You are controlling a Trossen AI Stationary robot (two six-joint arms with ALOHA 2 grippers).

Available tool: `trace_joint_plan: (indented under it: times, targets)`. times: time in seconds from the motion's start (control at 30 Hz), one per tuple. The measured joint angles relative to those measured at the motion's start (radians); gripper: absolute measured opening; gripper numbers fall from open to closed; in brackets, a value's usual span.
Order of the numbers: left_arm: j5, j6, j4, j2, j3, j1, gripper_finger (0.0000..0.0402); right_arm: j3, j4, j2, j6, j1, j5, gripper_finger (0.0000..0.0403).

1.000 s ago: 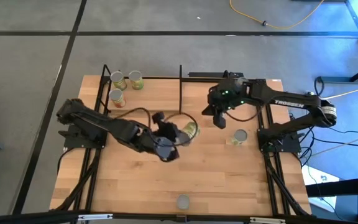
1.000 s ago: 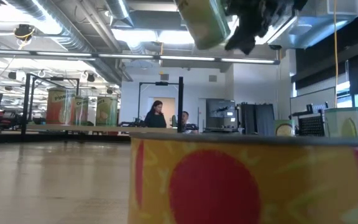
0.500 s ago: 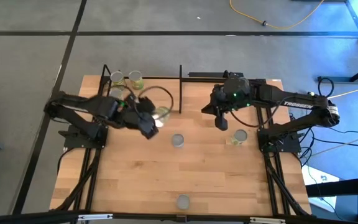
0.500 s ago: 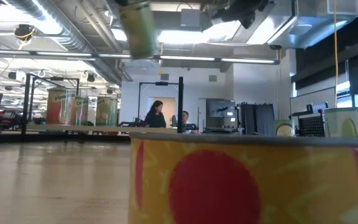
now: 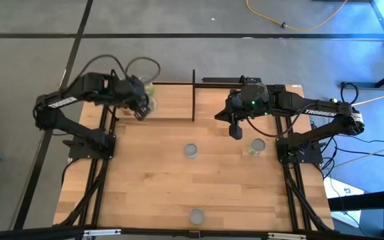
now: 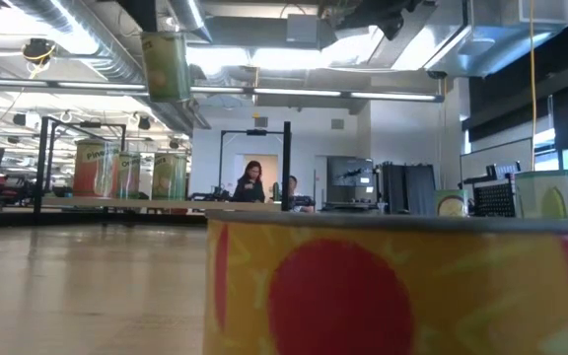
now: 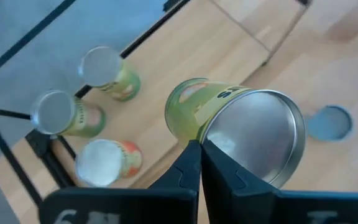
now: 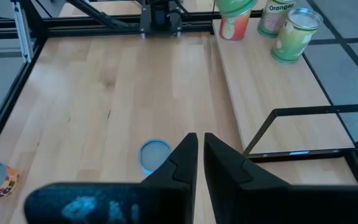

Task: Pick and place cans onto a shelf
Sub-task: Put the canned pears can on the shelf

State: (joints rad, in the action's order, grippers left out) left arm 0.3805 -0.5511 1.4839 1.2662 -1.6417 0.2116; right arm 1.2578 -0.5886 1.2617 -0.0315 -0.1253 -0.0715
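**Left wrist view: can held over the shelf, ready to set down**

Left wrist view shows your left gripper clamped on a can, which hangs tilted over the shelf. Three cans already stand in a cluster at the shelf's far corner. Level the held can before lowering it, and pick bare board just beside that cluster, clear of the black posts. Lower it until the base sits flat, then release; I judge a tilted drop could knock over the neighbours.

In the high view, the right gripper hangs above the table with its fingers almost together, holding nothing. A can stands near it on the table, and two more lie farther off.
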Motion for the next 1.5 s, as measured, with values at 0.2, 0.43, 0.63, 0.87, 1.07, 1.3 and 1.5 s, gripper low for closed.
trace_joint_plan:
  times: [0.2,0.43,0.63,0.87,1.07,1.3,1.5]
  targets:
    - [-0.155,0.181,-0.035,0.006,0.009,0.208,0.0000,0.000,0.000,0.000,0.000,0.000,0.000,0.0032]
    - [-0.283,0.266,-0.147,0.012,0.160,0.396,0.0000,0.000,-0.001,0.000,0.000,0.000,0.000,0.0032]
    - [-0.365,0.302,-0.275,0.013,0.322,0.493,0.0000,0.000,-0.001,0.000,0.000,0.000,0.000,0.0032]
    - [-0.389,0.319,-0.412,0.013,0.478,0.575,0.0000,0.000,-0.001,0.000,0.002,0.000,0.000,0.0032]
    - [-0.389,0.326,-0.462,0.013,0.540,0.629,0.0000,0.000,-0.001,0.000,0.003,0.000,0.000,0.0032]
    - [-0.373,0.328,-0.518,0.013,0.541,0.639,0.0000,0.000,-0.001,0.000,0.030,0.000,0.000,0.0032]
    - [-0.404,0.329,-0.478,0.041,0.541,0.639,0.0000,0.000,-0.001,0.000,0.030,-0.001,0.000,0.0032]
